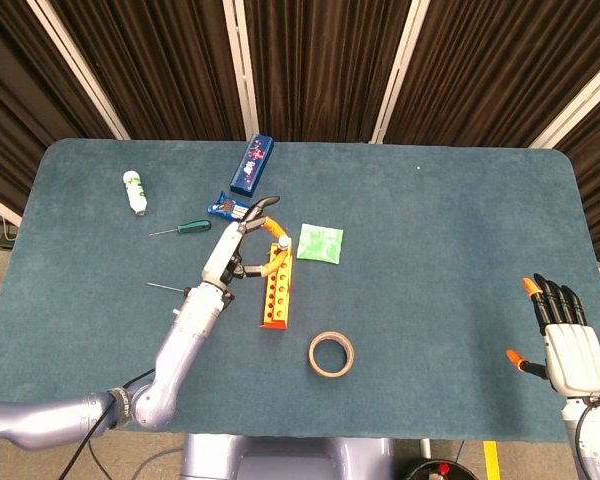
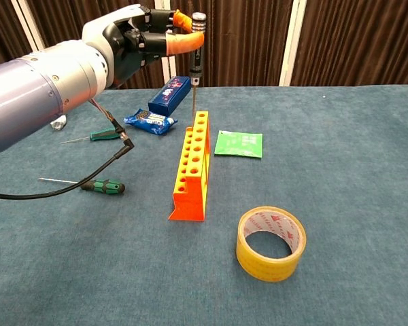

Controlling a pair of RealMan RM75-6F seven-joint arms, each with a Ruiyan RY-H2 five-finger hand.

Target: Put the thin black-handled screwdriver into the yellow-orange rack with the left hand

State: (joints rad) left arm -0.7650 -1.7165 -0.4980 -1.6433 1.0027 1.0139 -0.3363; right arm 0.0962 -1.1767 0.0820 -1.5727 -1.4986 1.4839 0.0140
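Observation:
My left hand (image 2: 139, 37) pinches the thin black-handled screwdriver (image 2: 198, 47) between thumb and an orange-tipped finger and holds it upright. Its shaft points down, and the tip is at the far end of the yellow-orange rack (image 2: 194, 166). Whether the tip is inside a hole cannot be told. In the head view the left hand (image 1: 242, 235) hovers at the rack's (image 1: 276, 290) far end, with the screwdriver's cap (image 1: 281, 241) showing. My right hand (image 1: 565, 345) is open with nothing in it at the table's near right corner.
A yellow tape roll (image 2: 270, 243) lies near the rack's front right. A green packet (image 2: 239, 144) lies right of the rack, with a blue box (image 2: 170, 95) and a blue wrapper (image 2: 149, 122) behind. Two green-handled screwdrivers (image 2: 102, 185) (image 2: 109, 133) and a white bottle (image 1: 134, 191) lie to the left.

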